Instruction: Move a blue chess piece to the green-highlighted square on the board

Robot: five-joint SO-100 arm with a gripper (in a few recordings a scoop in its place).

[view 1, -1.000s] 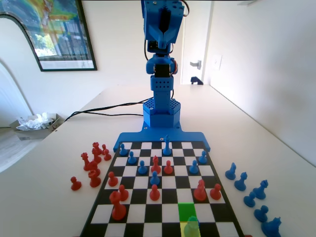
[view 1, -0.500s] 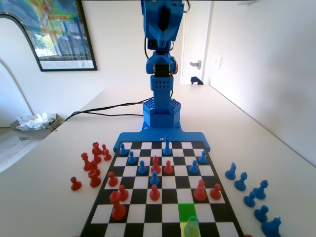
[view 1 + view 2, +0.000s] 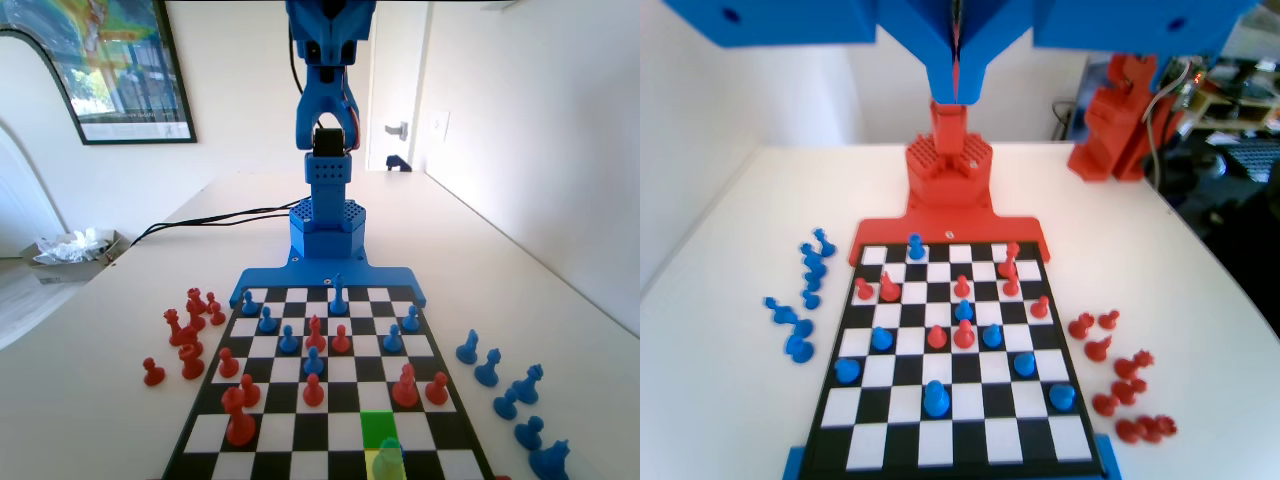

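Observation:
The blue chess piece (image 3: 388,460), tinted yellow-green, stands on a yellow square in the board's nearest row in the fixed view. The green-highlighted square (image 3: 377,427) lies directly behind it and is bare. In the wrist view the same piece (image 3: 915,245) stands in the far row, left of centre. The board (image 3: 300,432) carries several red and blue pieces across its middle rows. My gripper (image 3: 956,92) hangs high above the board's near end in the wrist view. Its jaws are pressed together with nothing between them. The blue arm (image 3: 325,130) stands folded upright at the board's far end.
In the fixed view, captured red pieces (image 3: 185,335) cluster left of the board and captured blue pieces (image 3: 510,395) stand to its right. A red piece (image 3: 405,388) stands one row beyond the green square. Black cables (image 3: 220,215) and a small tray of crumpled paper (image 3: 70,250) lie at the far left.
The arm's upper part has swung upward a little, uncovering more of the link below it. No piece on the board has moved.

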